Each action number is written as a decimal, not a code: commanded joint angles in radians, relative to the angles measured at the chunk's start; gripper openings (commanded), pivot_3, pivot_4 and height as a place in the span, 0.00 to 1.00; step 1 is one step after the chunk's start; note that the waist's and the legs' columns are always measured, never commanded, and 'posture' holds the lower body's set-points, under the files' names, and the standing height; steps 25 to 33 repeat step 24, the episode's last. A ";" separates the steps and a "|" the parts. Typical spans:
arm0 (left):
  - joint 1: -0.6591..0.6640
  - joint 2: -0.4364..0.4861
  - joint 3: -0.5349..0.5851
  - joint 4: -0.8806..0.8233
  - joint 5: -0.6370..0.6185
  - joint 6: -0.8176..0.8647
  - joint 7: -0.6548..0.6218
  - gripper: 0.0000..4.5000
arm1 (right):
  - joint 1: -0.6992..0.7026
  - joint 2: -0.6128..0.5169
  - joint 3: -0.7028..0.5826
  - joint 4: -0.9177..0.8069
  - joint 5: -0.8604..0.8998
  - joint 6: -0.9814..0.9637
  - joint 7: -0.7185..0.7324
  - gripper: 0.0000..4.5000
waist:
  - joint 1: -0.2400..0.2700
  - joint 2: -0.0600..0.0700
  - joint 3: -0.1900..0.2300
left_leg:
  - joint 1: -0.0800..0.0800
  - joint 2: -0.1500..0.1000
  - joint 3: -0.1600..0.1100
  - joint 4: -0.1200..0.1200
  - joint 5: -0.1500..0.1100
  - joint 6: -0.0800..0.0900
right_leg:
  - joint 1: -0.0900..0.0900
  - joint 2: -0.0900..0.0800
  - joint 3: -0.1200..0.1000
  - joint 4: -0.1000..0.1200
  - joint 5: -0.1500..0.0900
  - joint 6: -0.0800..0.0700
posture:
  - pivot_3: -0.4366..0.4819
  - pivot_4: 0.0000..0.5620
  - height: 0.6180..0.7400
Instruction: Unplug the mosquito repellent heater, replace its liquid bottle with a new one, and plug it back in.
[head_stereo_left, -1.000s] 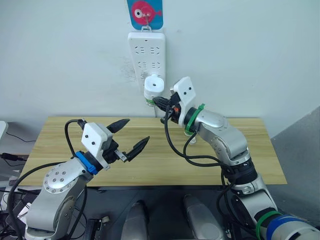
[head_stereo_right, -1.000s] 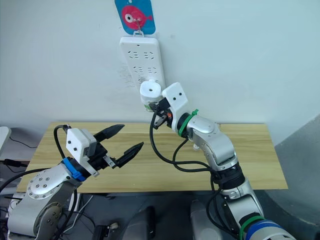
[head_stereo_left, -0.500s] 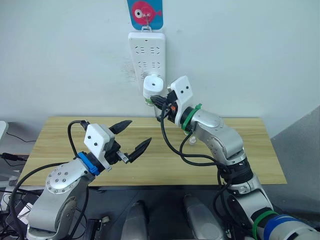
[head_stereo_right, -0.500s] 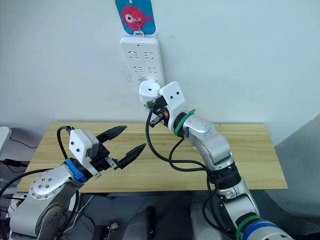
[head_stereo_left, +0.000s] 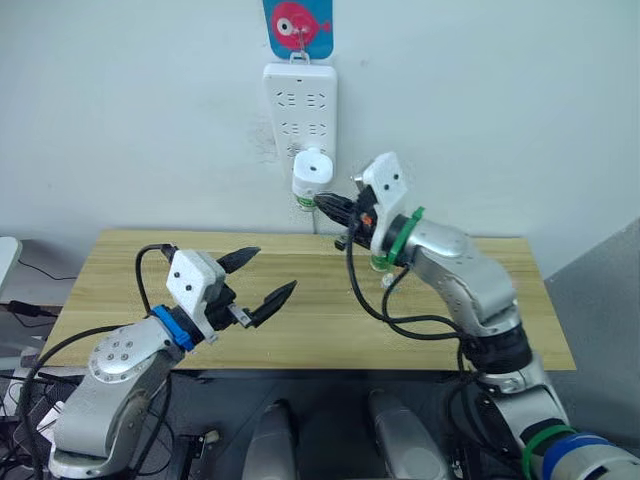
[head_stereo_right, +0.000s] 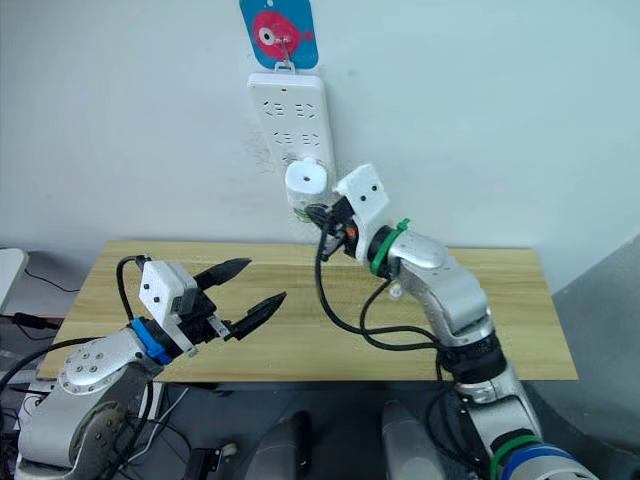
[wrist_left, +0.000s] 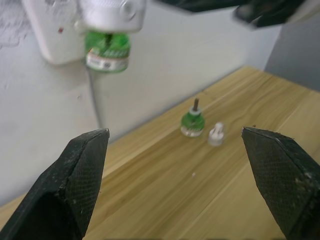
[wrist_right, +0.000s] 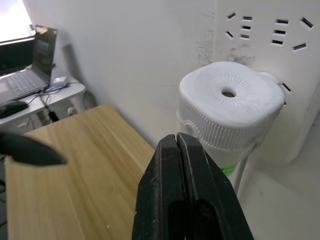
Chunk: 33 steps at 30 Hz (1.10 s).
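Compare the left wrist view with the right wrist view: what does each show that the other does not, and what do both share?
Left wrist alone: a small green bottle with a dark wick stem and a tiny pale cap on the wooden table. Right wrist alone: a laptop on a side desk, and the heater's round vent hole. Both: the white plug-in mosquito repellent heater in the white power strip.

Looks like some office or lab test corner: plain white wall (head_stereo_left: 520, 90), wooden table (head_stereo_left: 300, 330), laptop (wrist_right: 22, 67) on a side desk at the frame's upper left.
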 joint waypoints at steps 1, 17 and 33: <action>-0.016 0.087 0.031 0.088 0.032 -0.079 -0.112 1.00 | 0.033 -0.109 -0.023 -0.117 0.045 -0.016 0.120 0.00 | 0.002 -0.001 -0.001 | 0.000 0.000 0.000 -0.001 0.000 0.000 | 0.000 0.000 0.000 0.000 0.000 0.000 | 0.35 0.31 0.97; -0.043 0.345 0.042 0.399 0.179 -0.214 -0.339 1.00 | 0.319 -0.781 -0.195 -0.001 -0.017 -0.395 0.616 0.90 | -0.001 -0.007 -0.061 | 0.003 -0.001 0.003 -0.009 0.000 0.000 | -0.001 -0.003 -0.002 -0.003 0.002 -0.004 | 0.38 0.15 0.97; -0.042 0.355 0.039 0.379 0.177 -0.169 -0.338 1.00 | 0.334 -0.765 -0.206 0.039 -0.019 -0.414 0.589 0.90 | -0.001 -0.007 -0.080 | 0.007 -0.001 0.006 -0.006 0.001 0.001 | 0.003 -0.004 0.000 -0.002 0.000 0.000 | 0.39 0.14 0.97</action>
